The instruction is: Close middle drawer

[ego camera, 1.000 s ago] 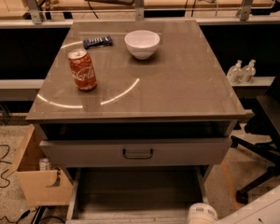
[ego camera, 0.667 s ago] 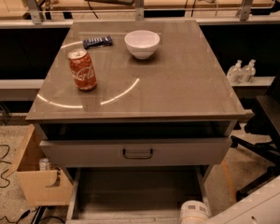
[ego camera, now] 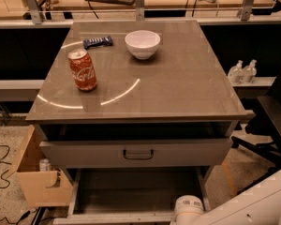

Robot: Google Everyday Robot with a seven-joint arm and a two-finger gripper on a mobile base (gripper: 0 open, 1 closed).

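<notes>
Middle drawer pulled out at 6 o'clock, under the taller drawer | my pincer at 5 o'clock by its front right corner, apart or together I cannot tell | counter: cola can 10 o'clock, bowl 12 | cardboard box 8 o'clock, chair 3 o'clock

Pincer unseen past bottom edge, middle drawer front perhaps cropped there

Only legible mark: white Coca-Cola script on the red can, left side of the tabletop. Dark blue snack bar behind it has print, too small to read. Gripper sits at the bottom edge over the pulled-out middle drawer; its grey patch is unreadable.
</notes>
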